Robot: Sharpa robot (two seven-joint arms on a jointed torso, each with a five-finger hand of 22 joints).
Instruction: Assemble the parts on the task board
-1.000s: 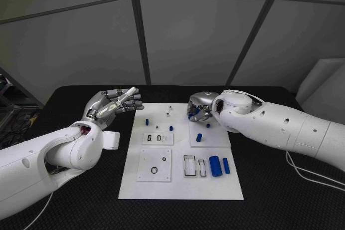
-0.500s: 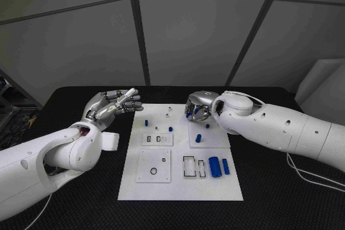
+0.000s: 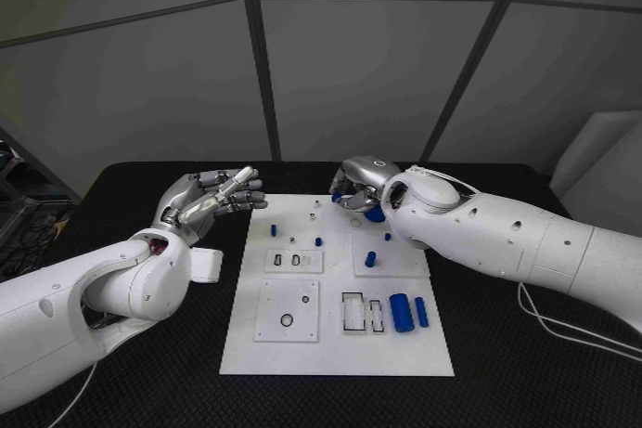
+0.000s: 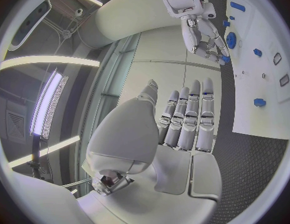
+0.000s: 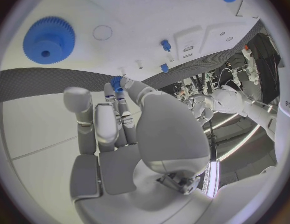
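Observation:
The white task board (image 3: 335,349) lies mid-table. My right hand (image 3: 359,187) hovers above its far edge and pinches a small blue part (image 5: 115,82) between thumb and fingertips; the same blue part (image 3: 338,197) peeks out beside the fingers. Just below that hand a blue gear (image 3: 376,214) lies flat on the board, also seen as the gear (image 5: 50,40) and the gear (image 4: 231,40). My left hand (image 3: 214,196) is raised off the board's far left corner, fingers straight and holding nothing, as its fingers (image 4: 189,117) also show.
Short blue pegs (image 3: 273,229) (image 3: 318,239) (image 3: 371,257) stand on the board. Two blue cylinders (image 3: 400,311) (image 3: 420,309) lie near its right edge beside slotted frames (image 3: 353,309). White insert plates (image 3: 293,258) (image 3: 288,307) sit on the left half.
My right hand has lifted off the board and moved back and toward the left with the small blue part, uncovering the gear. The left hand has barely moved.

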